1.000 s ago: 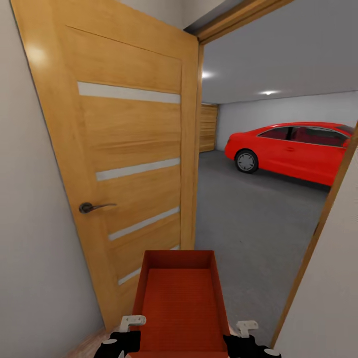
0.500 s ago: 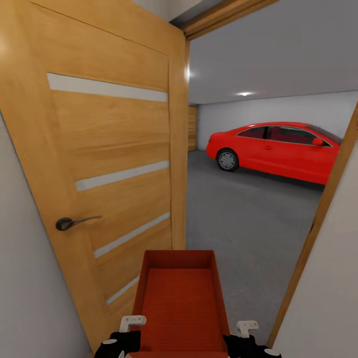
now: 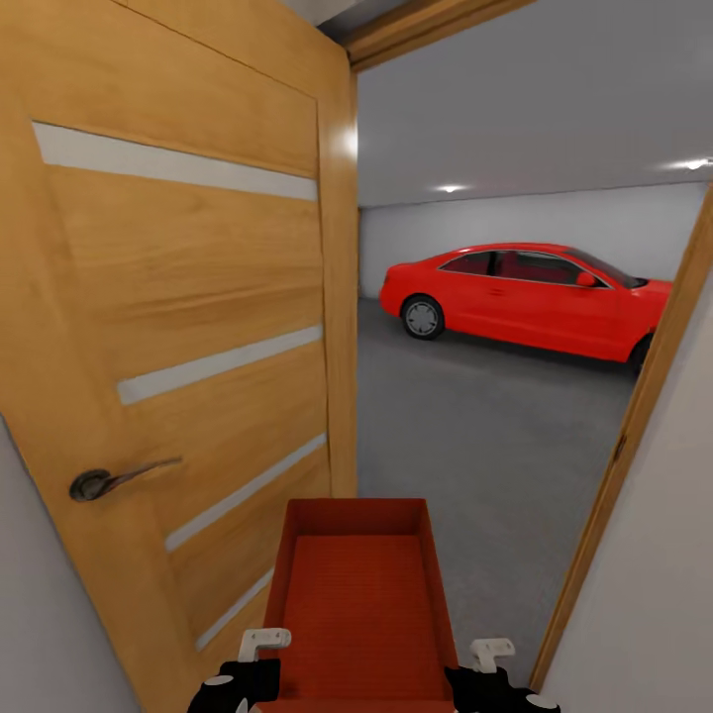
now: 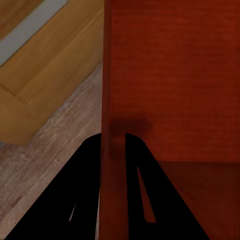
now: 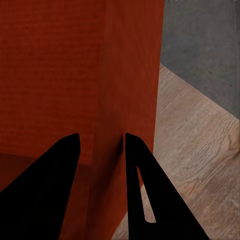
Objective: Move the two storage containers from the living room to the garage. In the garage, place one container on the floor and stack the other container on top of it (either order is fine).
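Red bin (image 3: 361, 604) held at doorway, left claw (image 4: 114, 150) and right claw (image 5: 100, 150) each clamping a side wall, open door (image 3: 188, 327) left, red car (image 3: 520, 297) on garage floor (image 3: 475, 446) ahead

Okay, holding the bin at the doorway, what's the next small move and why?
Probably roll straight ahead through the doorway: the bin is clamped by both grippers, left and right, the door stands open, and the garage floor lies just ahead.

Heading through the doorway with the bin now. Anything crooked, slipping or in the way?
Nothing stands out. The storage container sits level and square, with the left gripper and right gripper each clamped over a side wall. The wooden door stands open; the grey floor runs to the red car.
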Controlling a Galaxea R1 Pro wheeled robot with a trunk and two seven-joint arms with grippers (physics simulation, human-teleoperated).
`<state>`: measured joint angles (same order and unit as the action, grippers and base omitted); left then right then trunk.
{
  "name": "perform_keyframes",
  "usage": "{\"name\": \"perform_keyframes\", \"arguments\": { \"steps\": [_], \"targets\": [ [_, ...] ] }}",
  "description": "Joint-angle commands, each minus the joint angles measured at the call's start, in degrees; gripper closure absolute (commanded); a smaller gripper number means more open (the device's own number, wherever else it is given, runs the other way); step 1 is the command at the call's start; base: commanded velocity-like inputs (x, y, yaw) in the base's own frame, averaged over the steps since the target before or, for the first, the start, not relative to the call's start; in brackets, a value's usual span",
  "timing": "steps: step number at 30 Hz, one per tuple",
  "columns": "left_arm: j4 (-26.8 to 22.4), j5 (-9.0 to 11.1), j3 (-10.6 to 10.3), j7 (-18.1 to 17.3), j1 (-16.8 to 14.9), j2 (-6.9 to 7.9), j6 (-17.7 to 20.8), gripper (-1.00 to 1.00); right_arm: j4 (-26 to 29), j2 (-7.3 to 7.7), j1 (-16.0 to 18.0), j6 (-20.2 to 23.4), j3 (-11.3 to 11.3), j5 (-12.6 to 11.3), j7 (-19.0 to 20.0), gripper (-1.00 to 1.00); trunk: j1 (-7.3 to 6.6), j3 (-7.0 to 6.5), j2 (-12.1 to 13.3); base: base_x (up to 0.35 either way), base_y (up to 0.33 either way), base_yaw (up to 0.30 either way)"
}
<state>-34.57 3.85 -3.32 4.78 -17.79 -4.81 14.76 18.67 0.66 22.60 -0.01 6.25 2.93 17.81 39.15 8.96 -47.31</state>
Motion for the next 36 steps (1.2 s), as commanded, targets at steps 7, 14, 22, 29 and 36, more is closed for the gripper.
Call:
{"name": "perform_keyframes", "arguments": {
  "steps": [7, 14, 22, 29, 36],
  "targets": [
    [-1.6, -0.2, 0.1, 0.5, 0.0, -1.49, 0.4, 1.00, -0.1, -0.39, 0.0, 0.0, -1.9, 0.5, 0.5, 1.00, 0.03, 0.09, -0.1, 0.208, 0.207, -0.221],
    [-1.6, -0.2, 0.1, 0.5, 0.0, -1.51, 0.3, 1.00, -0.1, -0.39, 0.0, 0.0, -1.9, 0.5, 0.5, 1.00, 0.03, 0.09, -0.1, 0.092, 0.077, -0.221],
    [-1.6, -0.2, 0.1, 0.5, 0.0, -1.51, 0.3, 1.00, -0.1, -0.39, 0.0, 0.0, -1.9, 0.5, 0.5, 1.00, 0.03, 0.09, -0.1, 0.004, 0.003, -0.221],
    [-1.6, -0.1, 0.1, 0.4, 0.0, -1.52, 0.3, 1.00, -0.1, -0.39, 0.0, 0.0, -1.9, 0.5, 0.5, 1.00, 0.03, 0.09, -0.1, 0.000, 0.000, -0.221],
    [-1.6, -0.1, 0.1, 0.4, 0.0, -1.52, 0.3, 1.00, -0.1, -0.39, 0.0, 0.0, -1.9, 0.5, 0.5, 1.00, 0.03, 0.09, -0.1, 0.000, 0.000, -0.221]
  ]
}}
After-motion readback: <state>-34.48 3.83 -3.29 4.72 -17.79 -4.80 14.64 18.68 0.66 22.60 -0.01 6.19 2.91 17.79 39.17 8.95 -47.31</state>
